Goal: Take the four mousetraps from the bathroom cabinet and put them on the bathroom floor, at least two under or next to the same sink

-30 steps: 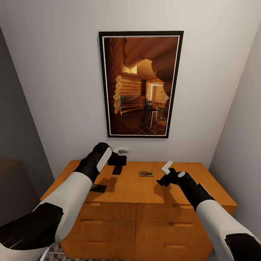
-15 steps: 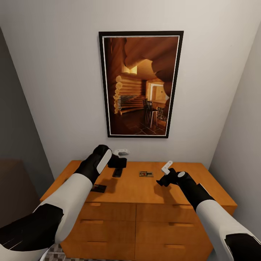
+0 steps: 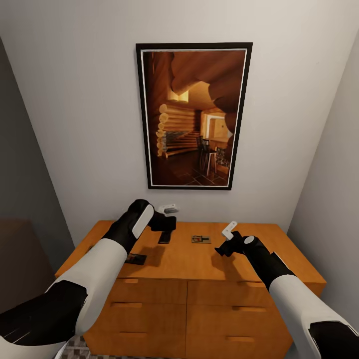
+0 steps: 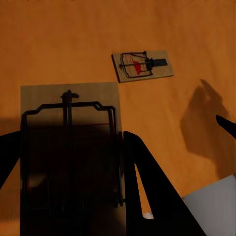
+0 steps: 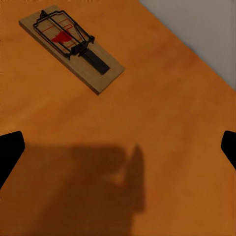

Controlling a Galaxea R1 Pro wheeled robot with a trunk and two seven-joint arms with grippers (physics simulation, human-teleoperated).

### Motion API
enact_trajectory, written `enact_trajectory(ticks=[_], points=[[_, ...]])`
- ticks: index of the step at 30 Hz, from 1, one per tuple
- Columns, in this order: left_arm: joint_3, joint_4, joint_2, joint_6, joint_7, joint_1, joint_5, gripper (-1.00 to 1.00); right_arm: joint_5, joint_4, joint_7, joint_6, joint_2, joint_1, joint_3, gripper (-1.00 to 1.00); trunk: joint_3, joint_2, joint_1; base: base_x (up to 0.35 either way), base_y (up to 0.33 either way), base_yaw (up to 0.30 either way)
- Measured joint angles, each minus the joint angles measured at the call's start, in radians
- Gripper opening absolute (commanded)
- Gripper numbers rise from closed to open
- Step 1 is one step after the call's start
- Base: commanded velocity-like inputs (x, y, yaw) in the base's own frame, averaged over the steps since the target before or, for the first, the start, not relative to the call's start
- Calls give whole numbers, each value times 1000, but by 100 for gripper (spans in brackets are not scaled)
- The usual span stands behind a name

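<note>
Above the cabinet (image 3: 199,259), the left gripper (image 4: 98,162) pinches a mousetrap (image 4: 69,157) by its long edges. Right gripper (image 3: 227,238), fingers spread, hovers at 3 o'clock of a second mousetrap (image 3: 201,239): light, rigid, best gripped across bare wood.

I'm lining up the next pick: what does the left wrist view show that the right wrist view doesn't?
Left wrist view alone: a mousetrap close up between the left gripper fingers, raised off the wood.

Right wrist view alone: grey wall past the cabinet's edge, and the right gripper open over bare wood.

Both: the orange cabinet top and the red-marked mousetrap lying flat.
</note>
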Motion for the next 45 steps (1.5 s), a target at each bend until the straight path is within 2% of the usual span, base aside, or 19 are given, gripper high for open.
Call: enact_trajectory(ticks=[22,30,39,41,43,44,45], points=[[-3,-1,0,-3,-1,0,1,-100,-1,-2,3,-1,0,0,0,100,0,0,0,0,0,0],[-39,1,0,-2,1,0,2,-100,1,-2,10,3,1,0,2,100,0,0,0,0,0,0],[-43,1,0,-2,0,0,2,-100,6,-8,9,-3,2,0,4,100,0,0,0,0,0,0],[-43,1,0,-2,0,0,1,-100,6,-9,16,-4,2,0,6,100,0,0,0,0,0,0],[-43,1,0,-2,0,0,1,-100,6,-10,51,-4,2,0,7,100,0,0,0,0,0,0],[-43,1,0,-2,0,0,1,-100,7,-10,72,-4,1,0,7,100,0,0,0,0,0,0],[-43,1,0,-2,0,0,1,-100,9,-11,127,-4,0,0,7,100,0,0,0,0,0,0]])
